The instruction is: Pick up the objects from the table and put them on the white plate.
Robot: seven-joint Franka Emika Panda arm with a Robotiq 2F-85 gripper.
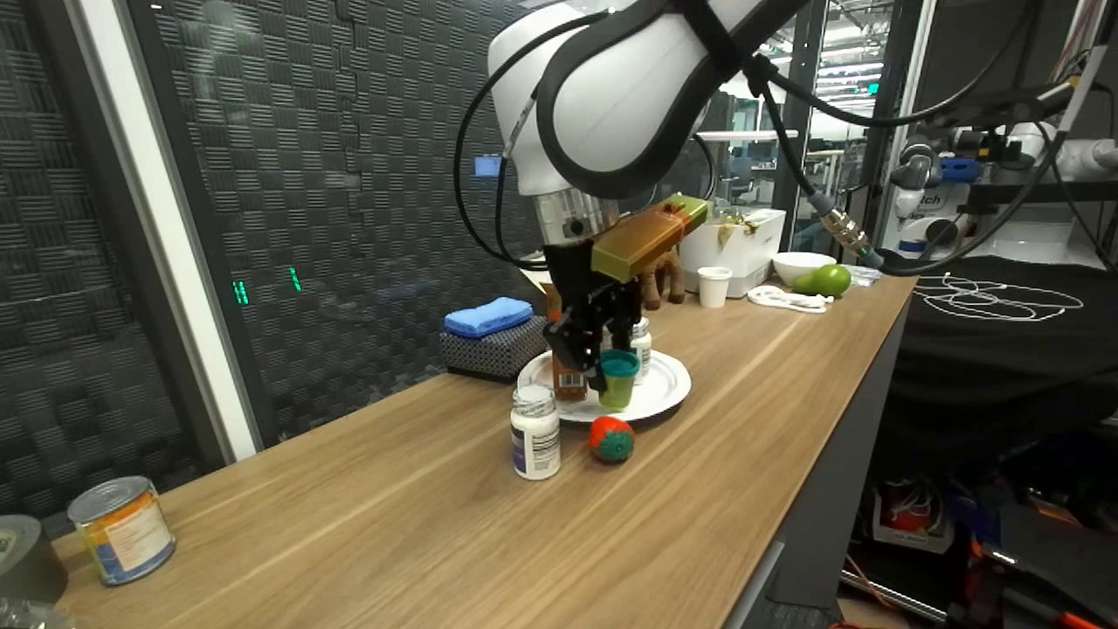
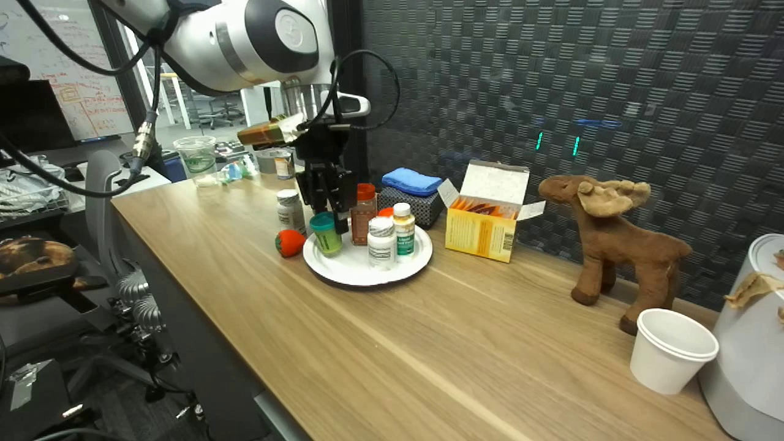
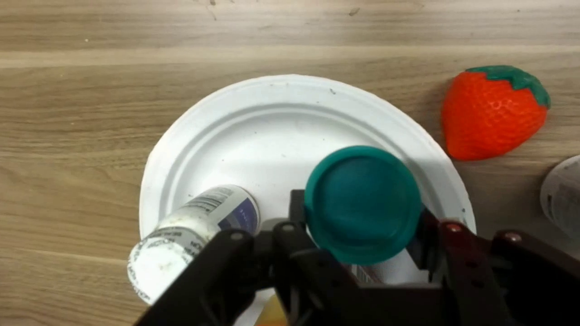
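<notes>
teal-lidded green tub (image 2: pixel 326 236) was clasped in the claw (image 3: pixel 361 216), on or just above the left part of the white plate (image 2: pixel 349 272) in an exterior view; farther left, a toy strawberry (image 2: pixel 290 244) lay on the bench (image 2: pixel 429 343).

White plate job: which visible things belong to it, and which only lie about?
Job: white plate, green tub, red-lidded jar, green-labelled bottle, both white bottles, probably strawberry.
Lying about, among others: blue cloth, yellow box, toy moose, white cups.
</notes>
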